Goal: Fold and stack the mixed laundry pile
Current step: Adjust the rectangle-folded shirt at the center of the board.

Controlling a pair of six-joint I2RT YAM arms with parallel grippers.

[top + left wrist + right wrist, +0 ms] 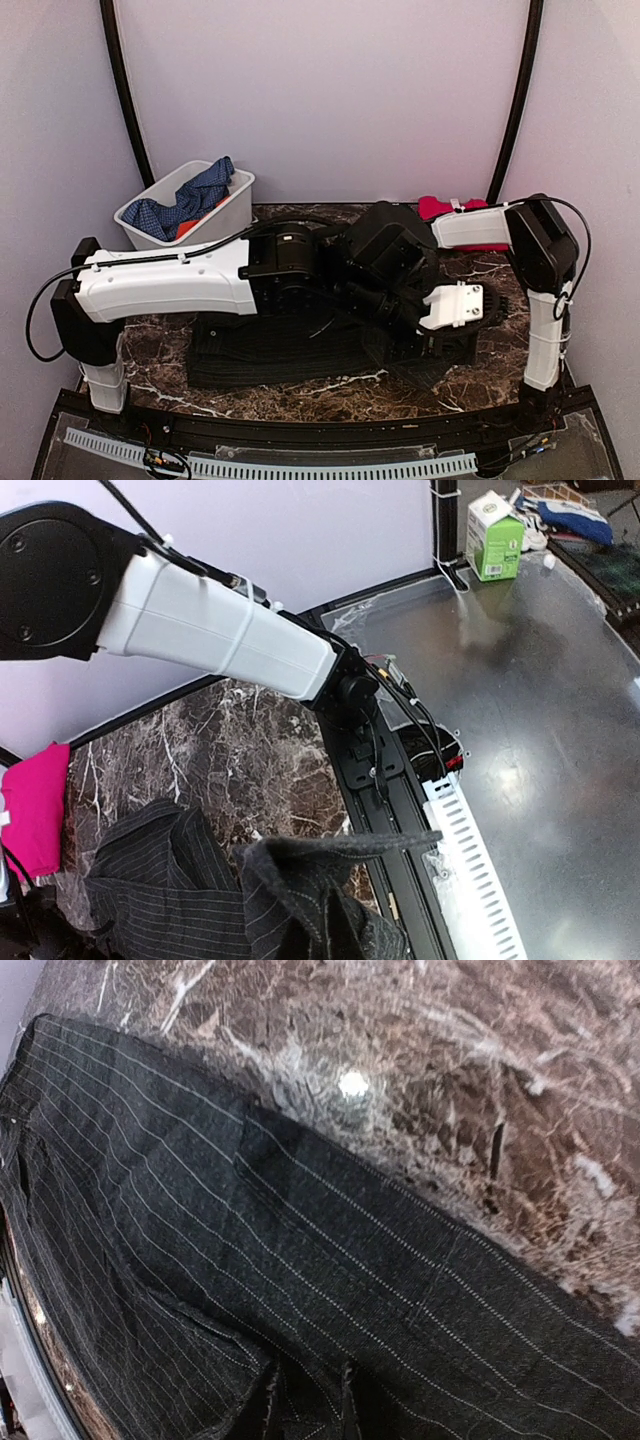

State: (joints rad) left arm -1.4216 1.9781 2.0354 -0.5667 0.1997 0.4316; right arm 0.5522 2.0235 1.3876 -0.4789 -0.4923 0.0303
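A marbled surface [330, 385] carries the dark pinstriped shirt [270, 350], spread across its middle beneath both arms. A white bin [235, 215] at the back left holds a blue checked garment [190, 200] and an orange piece [185, 230]. A red cloth [435, 207] lies back right. The left gripper [395, 262] is clamped on a raised fold of the shirt. The right gripper [405, 330] sits low against the shirt, and I cannot tell whether it grips.

Pinstriped shirt [270, 355] covers mid-table; bin [236, 214] blocks far-left corner

Charcoal white-pinstriped shirt [300, 1290]; red, maybe pink, cloth [438, 208]; brown marble tabletop [330, 392].
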